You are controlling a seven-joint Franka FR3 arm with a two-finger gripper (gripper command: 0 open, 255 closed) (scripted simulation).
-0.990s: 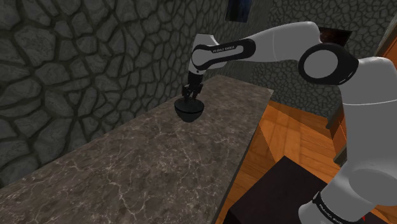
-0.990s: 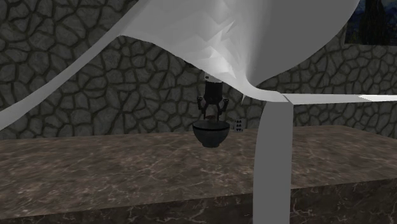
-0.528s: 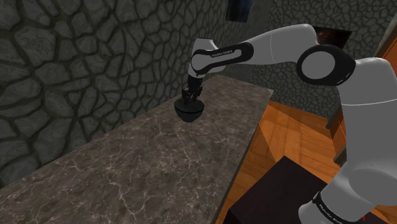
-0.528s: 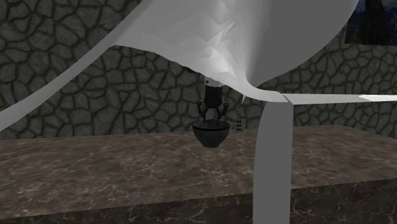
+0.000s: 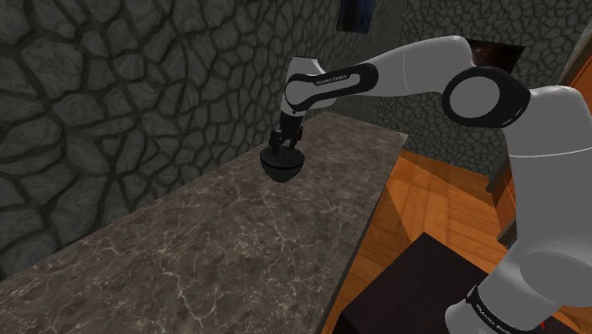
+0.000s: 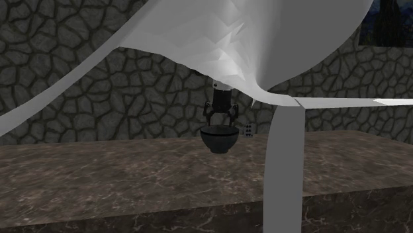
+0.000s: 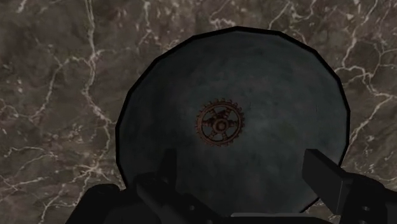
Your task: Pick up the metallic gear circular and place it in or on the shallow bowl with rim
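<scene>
A small rust-brown toothed gear (image 7: 220, 123) lies flat at the bottom of a dark round bowl (image 7: 273, 83). My gripper (image 7: 245, 172) hangs straight above the bowl, open, its two black fingers (image 7: 323, 175) standing wide apart with nothing between them. In the shoulder view the bowl (image 5: 284, 165) sits near the far end of the marble counter, with the gripper (image 5: 282, 143) just over its rim. From the second exterior view the gripper (image 6: 221, 120) hovers above the bowl (image 6: 220, 140), whose wall hides the gear.
The dark veined marble counter (image 5: 218, 237) runs along a stone wall (image 5: 104, 95). A wall socket (image 6: 249, 130) sits behind the bowl. An orange wood floor (image 5: 427, 194) and the black stand (image 5: 417, 294) lie beside the counter. My white arm (image 6: 284, 152) crosses the second exterior view's foreground.
The fingers have spread apart over the bowl and the reddish gear no longer sits between them. The hand has stayed at about the same height.
</scene>
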